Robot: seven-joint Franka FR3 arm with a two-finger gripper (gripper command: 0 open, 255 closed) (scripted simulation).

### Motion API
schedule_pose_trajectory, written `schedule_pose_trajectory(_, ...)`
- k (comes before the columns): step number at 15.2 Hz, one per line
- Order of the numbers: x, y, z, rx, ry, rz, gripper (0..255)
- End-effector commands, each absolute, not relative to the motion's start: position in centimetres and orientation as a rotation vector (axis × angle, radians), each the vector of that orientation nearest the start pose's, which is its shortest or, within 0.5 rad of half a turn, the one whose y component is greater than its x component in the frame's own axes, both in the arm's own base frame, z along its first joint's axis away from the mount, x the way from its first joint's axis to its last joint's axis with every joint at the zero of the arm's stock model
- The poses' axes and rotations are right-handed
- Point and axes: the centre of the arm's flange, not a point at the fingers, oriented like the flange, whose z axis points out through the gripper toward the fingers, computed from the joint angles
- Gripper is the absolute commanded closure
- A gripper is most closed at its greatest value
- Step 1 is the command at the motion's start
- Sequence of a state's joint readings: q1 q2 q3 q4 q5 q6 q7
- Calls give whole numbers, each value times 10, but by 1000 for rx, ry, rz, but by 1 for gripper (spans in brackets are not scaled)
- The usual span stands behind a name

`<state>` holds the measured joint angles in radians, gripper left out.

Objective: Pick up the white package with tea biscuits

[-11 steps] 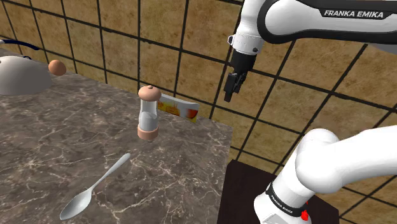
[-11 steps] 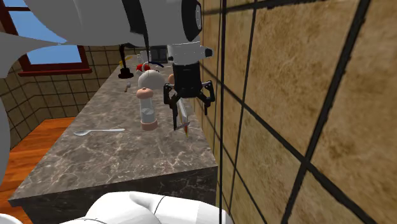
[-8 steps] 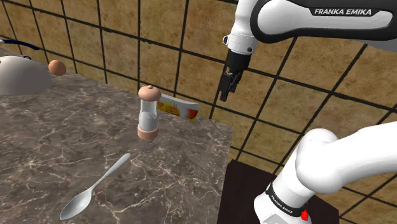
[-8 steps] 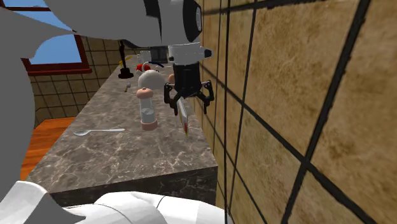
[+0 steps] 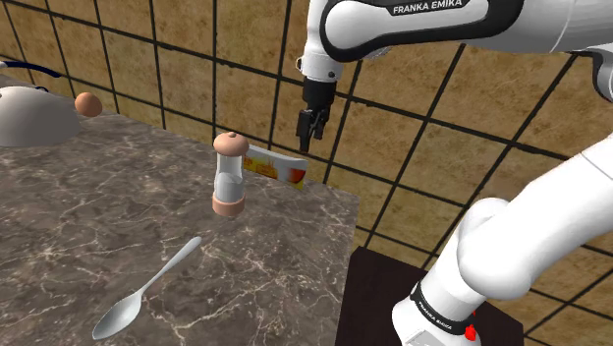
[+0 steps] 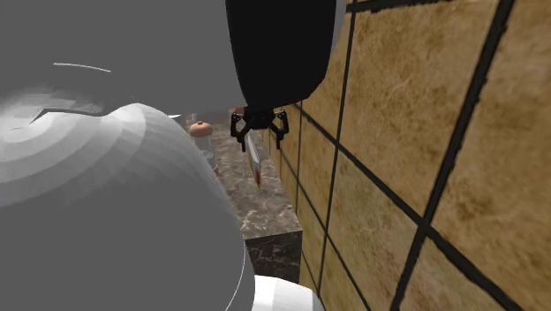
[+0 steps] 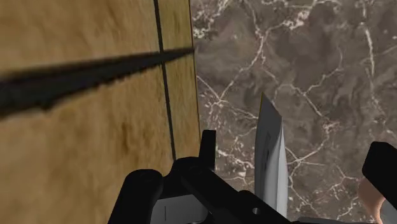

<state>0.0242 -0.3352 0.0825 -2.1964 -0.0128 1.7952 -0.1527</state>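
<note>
- One white package (image 5: pixel 276 165) with a yellow-and-orange print stands on its long edge on the marble worktop (image 5: pixel 98 216). It is close to the tiled wall (image 5: pixel 196 59) and near the worktop's corner.
- One grinder (image 5: pixel 229 175) with a tan cap and base stands upright just in front of the package in the shoulder view.
- One metal spoon (image 5: pixel 145 291) lies flat, well apart from the grinder, toward the shoulder view's lower left.
- One brown egg-shaped thing (image 5: pixel 88 104) and one pale dome (image 5: pixel 34 118) sit far off at that view's upper left.
- One white arm (image 5: pixel 442 20) rises from the stand (image 5: pixel 373 295) and sweeps across the top of the shoulder view to the left. Its wrist is bent so that the hand points down beside the wall.
- Two black fingers (image 5: pixel 306 136) hang in the air above the package's end nearest the worktop's corner, clear of it.
- In the second exterior view the fingers (image 6: pixel 236 128) are spread wide, with the package (image 6: pixel 254 161) edge-on below the gap.
- In the wrist view the package (image 7: pixel 270 159) lies between the released fingers (image 7: pixel 382 162), and neither one touches it.
</note>
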Motion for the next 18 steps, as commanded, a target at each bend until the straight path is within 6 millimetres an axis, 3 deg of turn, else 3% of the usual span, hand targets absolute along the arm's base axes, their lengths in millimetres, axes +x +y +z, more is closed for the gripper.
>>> schedule_pose_trajectory(1,468,57,508,-3135,-453,129,0)
schedule_pose_trajectory(7,543,88,483,-3085,-583,190,0)
schedule_pose_trajectory(15,545,89,442,-3083,-587,191,0)
schedule_pose_trajectory(17,545,89,442,-3083,-587,191,0)
schedule_pose_trajectory(18,545,89,442,-3083,-587,191,255)
